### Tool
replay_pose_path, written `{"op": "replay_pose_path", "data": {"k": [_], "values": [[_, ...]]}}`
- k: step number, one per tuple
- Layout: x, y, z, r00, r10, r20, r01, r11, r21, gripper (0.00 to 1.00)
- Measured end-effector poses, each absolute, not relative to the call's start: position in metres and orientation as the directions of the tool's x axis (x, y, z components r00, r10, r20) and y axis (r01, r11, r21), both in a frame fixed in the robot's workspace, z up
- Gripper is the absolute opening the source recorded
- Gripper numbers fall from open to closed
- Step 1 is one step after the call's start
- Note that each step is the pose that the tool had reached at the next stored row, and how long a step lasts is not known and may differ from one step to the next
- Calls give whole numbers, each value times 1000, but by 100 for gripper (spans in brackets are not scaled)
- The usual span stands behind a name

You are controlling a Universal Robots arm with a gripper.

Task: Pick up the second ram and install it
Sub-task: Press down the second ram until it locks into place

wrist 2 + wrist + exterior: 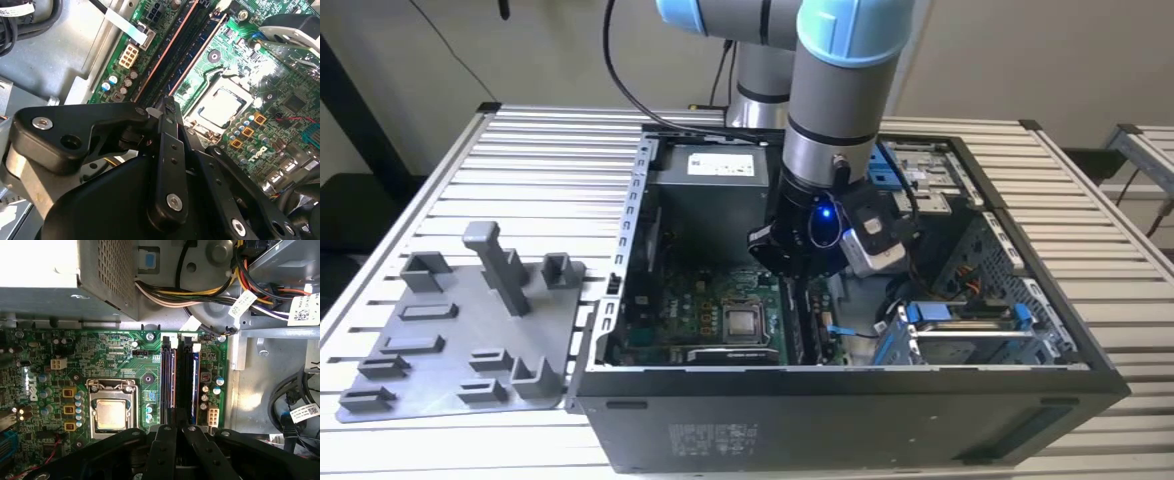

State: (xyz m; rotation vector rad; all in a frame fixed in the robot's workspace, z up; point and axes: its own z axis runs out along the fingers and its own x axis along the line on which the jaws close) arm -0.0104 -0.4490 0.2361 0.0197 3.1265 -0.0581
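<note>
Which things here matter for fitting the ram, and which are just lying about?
For the job: gripper, at the memory slots; dark-blue ram sticks in those slots; motherboard.
Lying about: grey fixture plate, power supply, cable bundle, processor.

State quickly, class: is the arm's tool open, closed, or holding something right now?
Tool: closed, fingers together over the motherboard's ram slots; whether they grip anything cannot be told.
</note>
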Motion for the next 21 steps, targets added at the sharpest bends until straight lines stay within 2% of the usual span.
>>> {"op": "replay_pose_path", "data": {"k": [6,16,21], "values": [[-11,-449,236,-1000,4,-15,5,999,-37,11],[-11,-449,236,-988,-152,-16,-151,988,-37,11],[-11,-449,236,-979,-201,-21,-201,980,-9,11]]}}
